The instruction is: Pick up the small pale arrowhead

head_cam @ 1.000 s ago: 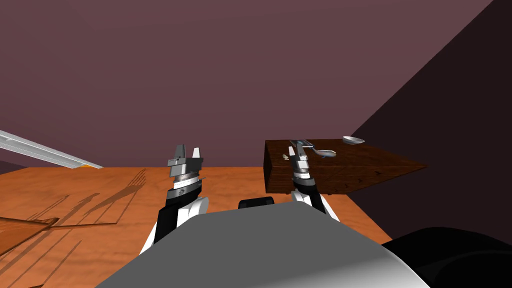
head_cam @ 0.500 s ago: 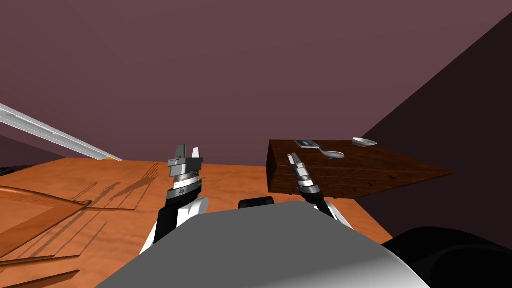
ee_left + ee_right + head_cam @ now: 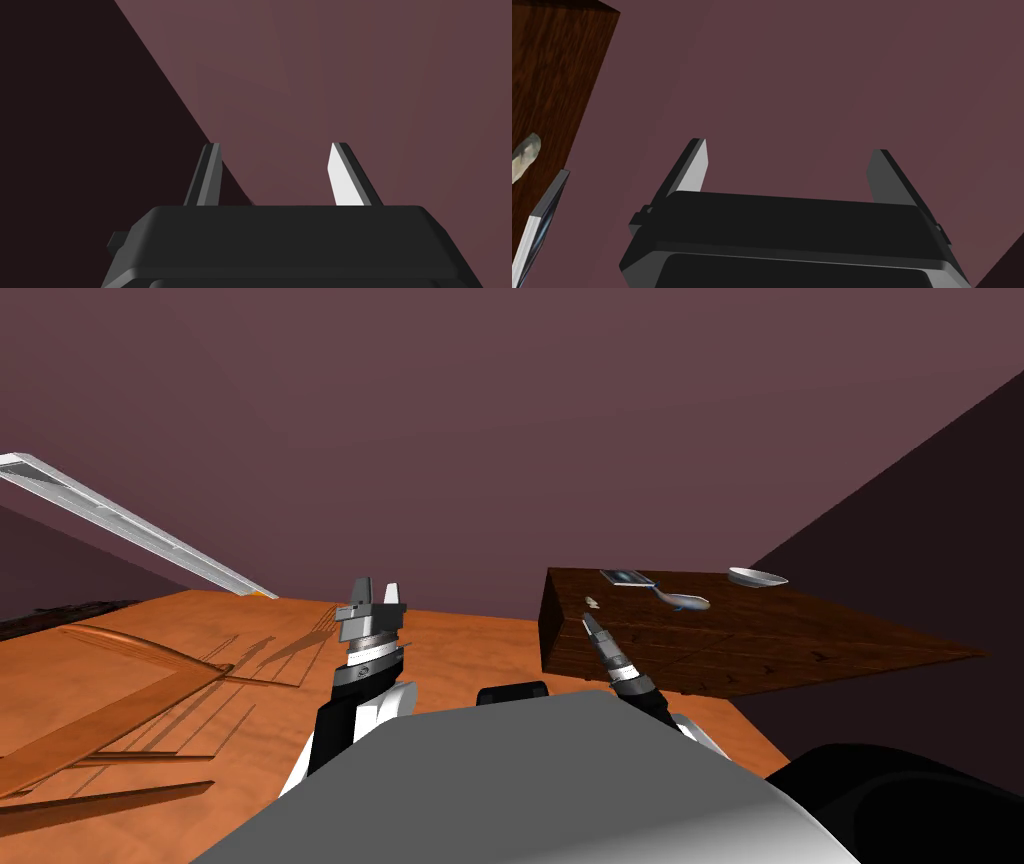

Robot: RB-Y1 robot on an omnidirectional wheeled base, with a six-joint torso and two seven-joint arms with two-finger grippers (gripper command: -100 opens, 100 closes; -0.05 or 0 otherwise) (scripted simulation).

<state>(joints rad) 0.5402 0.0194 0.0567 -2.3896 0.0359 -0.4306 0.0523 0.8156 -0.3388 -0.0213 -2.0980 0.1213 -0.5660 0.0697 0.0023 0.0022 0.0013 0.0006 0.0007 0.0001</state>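
Dark wooden table [image 3: 800,633] carries the pale arrowhead [image 3: 591,602] near its edge; right gripper [image 3: 589,621] is spread wide, aimed past it. A sideways swing could flick it off.

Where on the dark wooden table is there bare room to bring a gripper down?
The table is bare across its near half, from the pale arrowhead rightward, in front of the spoon. The far edge is crowded: a flat dark-faced slab, the spoon and a shallow dish.
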